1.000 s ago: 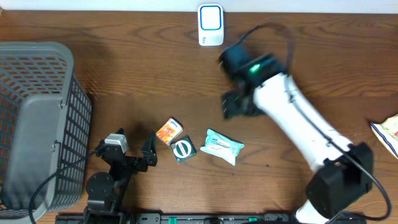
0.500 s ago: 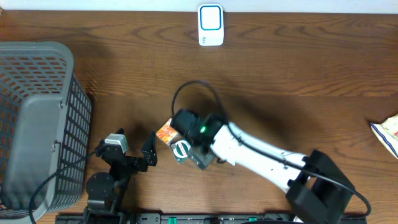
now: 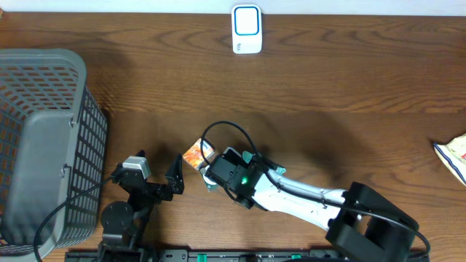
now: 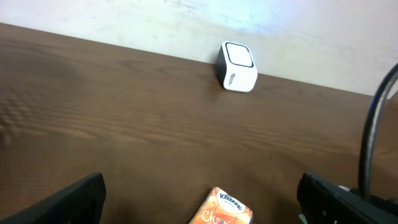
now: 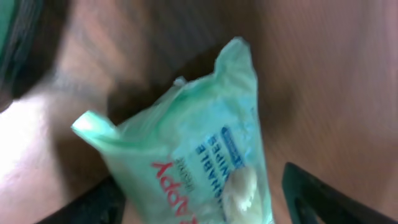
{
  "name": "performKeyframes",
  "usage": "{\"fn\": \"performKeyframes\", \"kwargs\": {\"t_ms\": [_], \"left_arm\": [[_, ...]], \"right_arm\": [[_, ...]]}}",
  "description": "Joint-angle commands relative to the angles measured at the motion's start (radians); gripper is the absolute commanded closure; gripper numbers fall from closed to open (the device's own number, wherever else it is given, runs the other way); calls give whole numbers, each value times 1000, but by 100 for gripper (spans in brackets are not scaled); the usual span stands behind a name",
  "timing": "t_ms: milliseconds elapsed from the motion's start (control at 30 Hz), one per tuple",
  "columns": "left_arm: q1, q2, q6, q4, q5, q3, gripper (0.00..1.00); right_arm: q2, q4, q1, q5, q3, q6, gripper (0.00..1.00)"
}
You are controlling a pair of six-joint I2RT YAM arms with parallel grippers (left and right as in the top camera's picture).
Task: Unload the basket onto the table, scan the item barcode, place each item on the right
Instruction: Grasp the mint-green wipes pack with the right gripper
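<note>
Green wipes pack (image 5: 186, 143) blurred between right gripper (image 5: 205, 199) fingers; clamped or not, cannot tell. Left gripper (image 4: 205, 199) spread wide over brown wooden table (image 4: 124, 124).

Right gripper (image 3: 215, 173) moved from near scanner (image 3: 247, 29) down over wipes packet (image 5: 199, 137).

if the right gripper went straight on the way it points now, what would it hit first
The green wipes packet. It lies directly ahead, between the open fingers of the right gripper. Depth is hard to judge, but nothing shows in front of it.
</note>
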State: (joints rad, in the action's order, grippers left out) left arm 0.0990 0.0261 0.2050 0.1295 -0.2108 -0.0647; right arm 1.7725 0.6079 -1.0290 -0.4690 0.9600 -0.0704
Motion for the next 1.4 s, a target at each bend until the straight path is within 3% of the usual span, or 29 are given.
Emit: {"fn": "performKeyframes", "kwargs": {"t_ms": [0,33,100,200,333,400,600,967,1367], "left_arm": [[-2,-2,-17,26,-6,16,2],[-2,-2,-16,26,-6,16,2],[-2,-2,-17,26,-6,16,2],[-2,-2,-16,27,-6,16,2],[-2,-2,-17,26,-5,16,2],[-2,-2,-16,26,-6,16,2],[-2,-2,-17,26,-6,16,2],[-2,-2,-16,26,-6,16,2],[-2,-2,-16,26,-6,16,2]], "right_arm": [[29,-18,17,-11,-81,47,37],[29,-13,23,-11,-92,46,50],[29,-6,29,-11,-93,46,59],[29,-6,39,-11,-93,46,82],[19,53,49,2,-56,34,95],[6,100,56,58,-7,34,97],[-56,267,164,475,183,153,99],[-85,364,504,1293,192,512,99],[-85,512,657,1809,183,514,99]]}}
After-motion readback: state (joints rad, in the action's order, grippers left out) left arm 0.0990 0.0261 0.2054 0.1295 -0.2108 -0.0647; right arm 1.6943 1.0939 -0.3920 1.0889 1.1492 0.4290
